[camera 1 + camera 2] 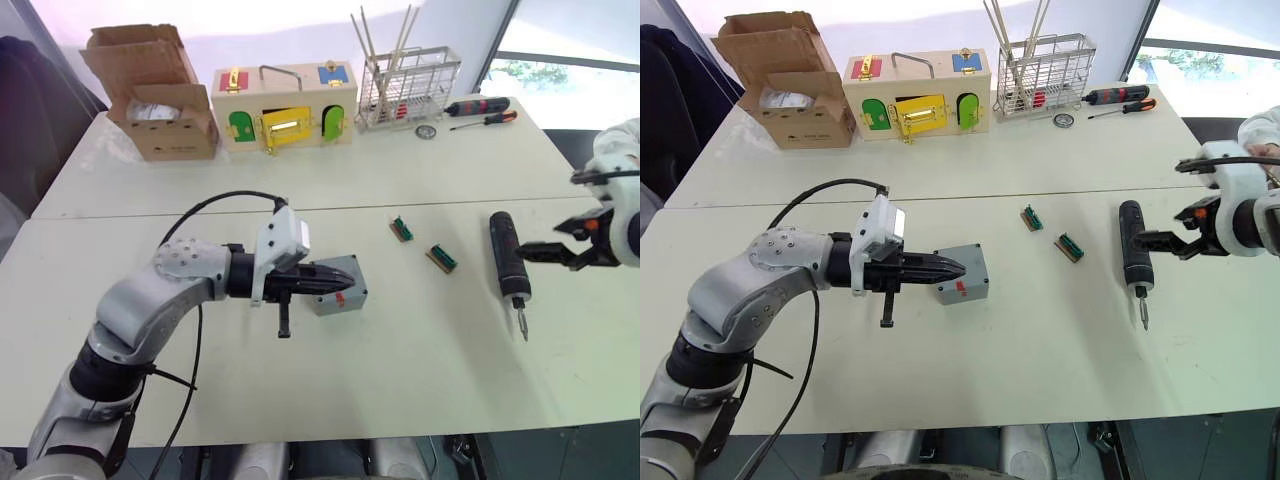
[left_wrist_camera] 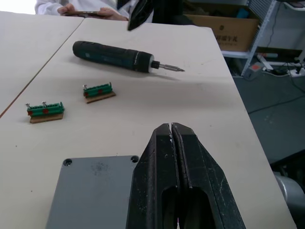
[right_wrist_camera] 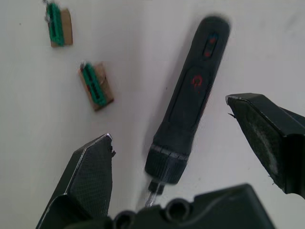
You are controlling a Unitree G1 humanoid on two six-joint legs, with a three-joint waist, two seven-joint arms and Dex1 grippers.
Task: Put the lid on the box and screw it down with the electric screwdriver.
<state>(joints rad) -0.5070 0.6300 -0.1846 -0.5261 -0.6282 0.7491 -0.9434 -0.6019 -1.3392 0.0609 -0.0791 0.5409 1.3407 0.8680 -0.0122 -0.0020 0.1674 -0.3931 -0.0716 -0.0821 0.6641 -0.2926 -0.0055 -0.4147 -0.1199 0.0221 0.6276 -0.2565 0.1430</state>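
Left eye view: left gripper (image 1: pixel 335 281) pressed shut, empty, over the lidded grey box (image 1: pixel 345 290) at mid-counter (image 1: pixel 420 370). Right gripper (image 1: pixel 540 251) spread wide, empty, just beside the electric screwdriver (image 1: pixel 507 257) lying flat, bit toward the robot. Two green terminal blocks (image 1: pixel 440 258) between box and screwdriver.

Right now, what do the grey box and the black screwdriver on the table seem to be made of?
The grey box looks like matte moulded plastic: even colour, small screws in the corners of its top. The black screwdriver seems to have a dark, dull plastic or rubbery body and a bare metal bit.
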